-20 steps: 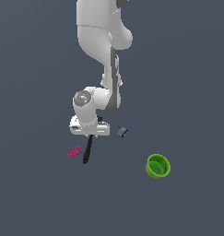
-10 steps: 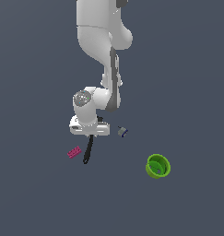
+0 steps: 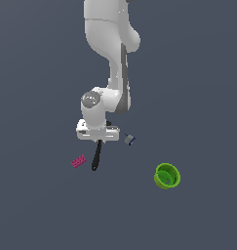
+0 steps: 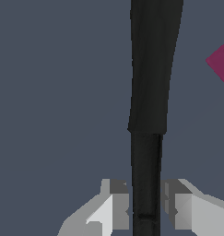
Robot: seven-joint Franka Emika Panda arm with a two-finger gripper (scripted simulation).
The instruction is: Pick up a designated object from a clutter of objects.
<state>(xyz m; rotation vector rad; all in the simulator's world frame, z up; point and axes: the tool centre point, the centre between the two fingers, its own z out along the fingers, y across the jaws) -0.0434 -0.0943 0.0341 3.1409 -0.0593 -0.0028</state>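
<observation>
The designated object, a long slim black utensil (image 3: 96,155), lies among the clutter of objects, below the arm's white hand in the exterior view. In the wrist view its thin handle (image 4: 152,69) runs straight between my fingers. My gripper (image 3: 98,141) (image 4: 145,209) is shut on that handle, with a grey fingertip (image 4: 118,207) pressed close on one side and its twin on the other. The utensil's far end reaches out past the hand toward the pink brick.
A small pink studded brick (image 3: 78,161) (image 4: 221,62) lies just to the exterior view's left of the utensil. A tiny grey-blue piece (image 3: 129,139) sits close to the hand on the right. A bright green cup (image 3: 167,176) lies farther right and nearer.
The wrist has shifted very slightly. The utensil stays under the hand, and the brick, the grey-blue piece and the cup have not moved.
</observation>
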